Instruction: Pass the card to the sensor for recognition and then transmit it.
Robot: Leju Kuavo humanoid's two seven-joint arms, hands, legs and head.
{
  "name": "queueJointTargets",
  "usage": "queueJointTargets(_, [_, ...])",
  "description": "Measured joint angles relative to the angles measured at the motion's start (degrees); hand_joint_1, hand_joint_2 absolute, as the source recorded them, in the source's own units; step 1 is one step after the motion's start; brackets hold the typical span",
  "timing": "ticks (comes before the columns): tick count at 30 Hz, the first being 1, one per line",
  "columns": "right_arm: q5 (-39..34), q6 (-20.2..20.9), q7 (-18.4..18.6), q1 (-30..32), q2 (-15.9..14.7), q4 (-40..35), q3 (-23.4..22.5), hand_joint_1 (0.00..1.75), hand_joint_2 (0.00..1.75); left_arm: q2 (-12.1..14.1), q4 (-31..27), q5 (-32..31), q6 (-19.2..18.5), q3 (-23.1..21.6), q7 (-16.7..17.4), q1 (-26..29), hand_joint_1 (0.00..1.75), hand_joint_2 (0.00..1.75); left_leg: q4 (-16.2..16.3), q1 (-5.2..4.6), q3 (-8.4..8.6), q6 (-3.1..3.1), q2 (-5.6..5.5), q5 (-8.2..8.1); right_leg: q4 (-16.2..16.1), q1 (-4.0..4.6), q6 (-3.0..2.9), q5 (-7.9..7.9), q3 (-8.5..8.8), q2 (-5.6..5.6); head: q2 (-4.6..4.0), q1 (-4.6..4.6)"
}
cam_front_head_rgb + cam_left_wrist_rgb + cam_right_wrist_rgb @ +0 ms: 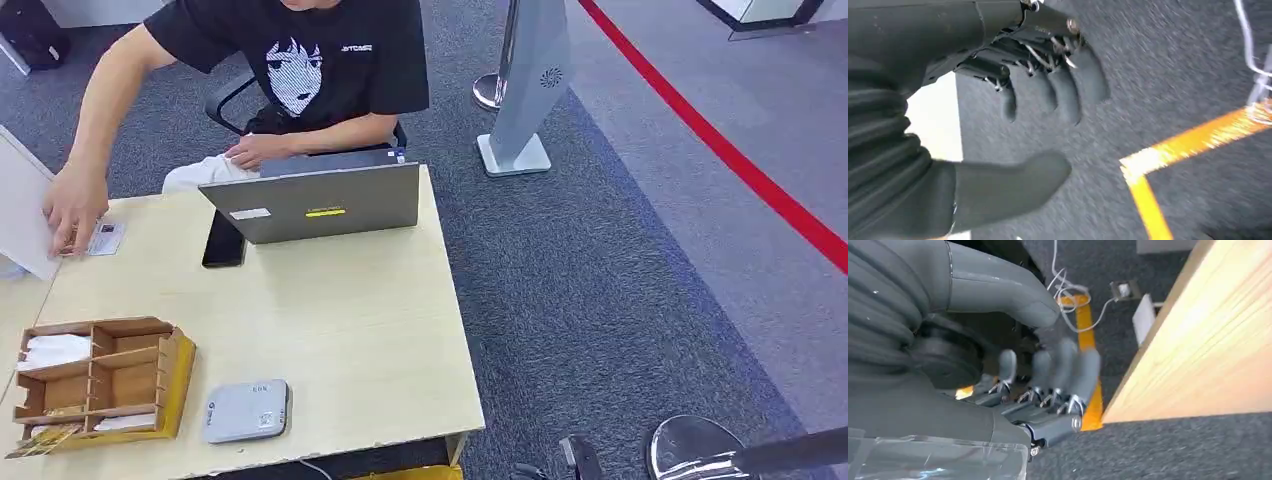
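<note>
A white card (105, 238) lies at the far left of the wooden desk (350, 310), with a seated person's hand (75, 205) resting on its edge. The grey card sensor (247, 411) sits flat near the desk's front edge, beside the wooden organizer. My left hand (1038, 95) hangs above dark carpet, fingers bent and thumb apart, holding nothing. My right hand (1048, 375) hangs low beside the desk's side (1208, 340), fingers slightly curled and empty.
A grey laptop (315, 200) stands open at the back of the desk, a black phone (224, 240) beside it. A wooden organizer (100, 380) with cards and papers occupies the front left. A white kiosk stand (525, 90) and a chrome post base (690, 450) stand on the carpet to the right.
</note>
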Motion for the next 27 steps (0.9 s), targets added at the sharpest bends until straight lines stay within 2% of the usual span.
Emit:
queueJointTargets(7, [2.91, -0.02, 0.0, -1.34, 0.02, 6.15, -0.94, 0.0, 1.75, 2.56, 7.48, 9.0, 2.27, -2.87, -0.96, -3.51, 0.0, 1.75, 0.0, 0.0, 0.0, 0.0, 0.01, 0.0, 0.0, 0.0, 0.0, 0.0, -0.01, 0.0, 0.0, 0.0])
queueJointTargets(17, [7.25, -0.02, 0.0, -3.53, 0.02, 15.89, -2.27, 0.0, 1.75, 7.11, 18.61, 22.32, 5.83, -10.29, -2.43, -7.9, 0.0, 1.75, 0.0, -0.01, 0.0, 0.0, 0.01, 0.0, 0.0, 0.0, 0.0, 0.0, -0.01, 0.0, 0.0, 0.0])
queueJointTargets(18, [7.57, -0.04, 0.0, -3.77, 0.02, 16.71, -2.32, 0.0, 0.0, 7.63, 19.71, 23.65, 6.19, -11.13, -2.47, -8.32, 0.0, 0.0, 0.0, -0.01, 0.0, 0.0, 0.01, 0.0, 0.0, 0.0, 0.0, 0.0, -0.02, 0.0, 0.0, 0.0])
queueJointTargets(27, [11.48, -0.11, 0.0, -5.82, 0.02, 25.82, -3.58, 0.0, 0.0, 12.13, 29.57, 35.3, 9.36, -18.3, -3.74, -12.12, 0.0, 0.0, 0.0, -0.01, -0.01, 0.0, 0.0, 0.0, 0.0, 0.0, 0.0, 0.0, -0.02, 0.0, 0.0, 0.0])
